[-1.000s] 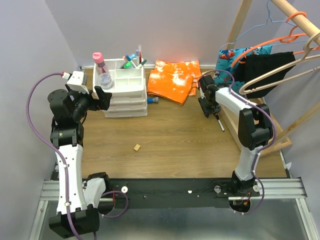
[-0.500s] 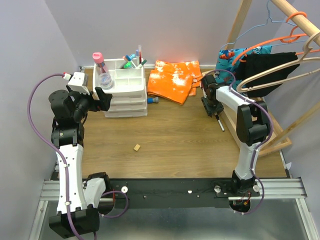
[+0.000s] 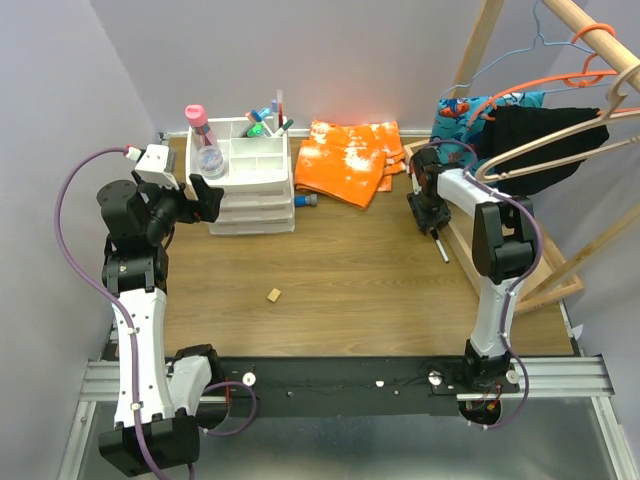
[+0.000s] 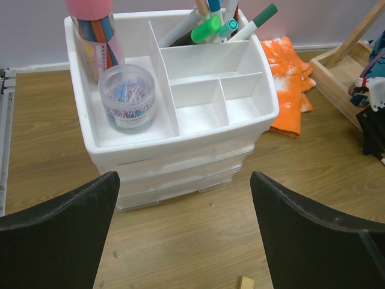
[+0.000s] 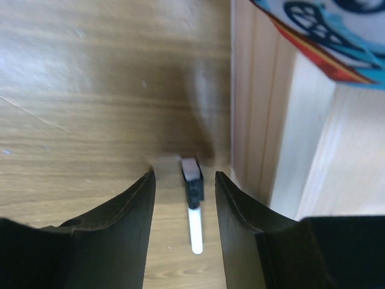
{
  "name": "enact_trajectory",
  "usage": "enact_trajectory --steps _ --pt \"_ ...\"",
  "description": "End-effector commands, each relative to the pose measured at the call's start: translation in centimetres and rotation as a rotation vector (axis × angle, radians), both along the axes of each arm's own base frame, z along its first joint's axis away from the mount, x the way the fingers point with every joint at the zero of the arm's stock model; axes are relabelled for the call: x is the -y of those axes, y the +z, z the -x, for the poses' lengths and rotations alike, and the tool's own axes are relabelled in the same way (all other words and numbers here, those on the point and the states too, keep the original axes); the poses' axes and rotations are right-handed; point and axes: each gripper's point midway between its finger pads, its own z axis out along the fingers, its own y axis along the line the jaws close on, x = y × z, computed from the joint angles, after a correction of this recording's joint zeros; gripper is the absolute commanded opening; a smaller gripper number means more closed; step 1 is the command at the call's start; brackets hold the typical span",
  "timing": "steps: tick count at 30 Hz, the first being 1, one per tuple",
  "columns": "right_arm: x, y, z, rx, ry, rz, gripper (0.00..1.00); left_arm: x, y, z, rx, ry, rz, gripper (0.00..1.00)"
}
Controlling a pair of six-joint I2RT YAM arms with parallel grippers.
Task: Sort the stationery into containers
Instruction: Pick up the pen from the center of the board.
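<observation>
The white three-drawer container (image 3: 252, 185) (image 4: 180, 153) stands at the back left. Several pens (image 3: 268, 118) (image 4: 222, 21) stand in its rear compartment. A pink-capped bottle (image 3: 205, 145) (image 4: 93, 36) and a clear jar of paper clips (image 4: 127, 98) sit in its left compartment. A blue-capped tube (image 3: 305, 201) lies on the table beside the unit. My left gripper (image 3: 205, 195) (image 4: 183, 174) hovers open in front of the drawers, holding nothing. My right gripper (image 3: 428, 215) (image 5: 184, 176) points down, open. A white pen with a black cap (image 3: 440, 243) (image 5: 194, 205) lies on the table between its jaws, untouched.
An orange cloth (image 3: 350, 160) (image 4: 289, 84) lies right of the drawer unit. A wooden frame (image 3: 470, 240) (image 5: 258, 120) runs close along the pen's right side, under a rack of hangers and clothes (image 3: 540, 140). A small tan block (image 3: 273, 294) (image 4: 245, 282) lies mid-table.
My right gripper has shifted a little right, toward the wooden frame and over the pen, and its jaws have widened slightly. The left arm has not moved.
</observation>
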Motion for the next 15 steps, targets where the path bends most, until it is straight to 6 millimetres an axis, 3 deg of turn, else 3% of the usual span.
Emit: enact_trajectory --steps 1,4,15 --pt "-1.2 -1.6 -0.8 -0.027 0.020 -0.109 0.44 -0.3 -0.2 -0.1 0.000 0.011 -0.003 0.99" --pt "-2.3 -1.7 -0.4 -0.056 0.021 -0.170 0.31 -0.5 -0.3 0.0 -0.004 0.016 -0.008 0.99" --pt "-3.6 0.2 1.6 -0.082 0.002 -0.253 0.17 -0.7 -0.4 -0.3 -0.003 0.022 0.009 0.99"
